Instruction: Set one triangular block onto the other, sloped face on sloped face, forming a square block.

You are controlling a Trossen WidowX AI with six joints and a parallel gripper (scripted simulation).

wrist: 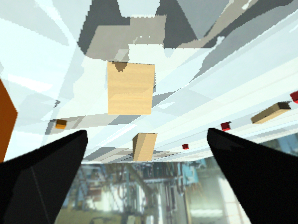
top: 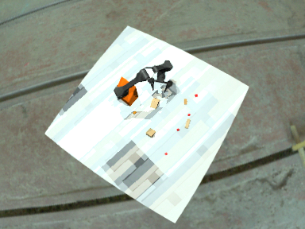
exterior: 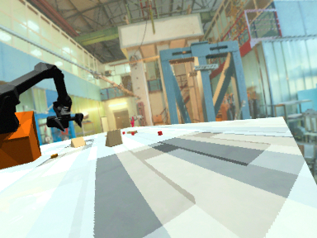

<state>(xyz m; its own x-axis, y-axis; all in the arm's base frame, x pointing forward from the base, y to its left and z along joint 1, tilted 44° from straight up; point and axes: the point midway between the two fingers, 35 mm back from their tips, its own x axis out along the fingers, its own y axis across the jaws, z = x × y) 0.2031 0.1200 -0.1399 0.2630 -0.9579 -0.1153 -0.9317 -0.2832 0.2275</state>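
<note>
One triangular block of pale wood sits nearest the arm and shows large in the wrist view. The other triangular block stands apart from it, farther out on the table. My gripper is open and empty, raised above the table on the side of the nearer block away from the other one. It touches neither block. The blocks' undersides and which way their slopes face are not clear.
The orange base stands beside the nearer block. A small orange cube lies near it. Two narrow wooden pieces, one and another, and several small red cubes lie on the far side.
</note>
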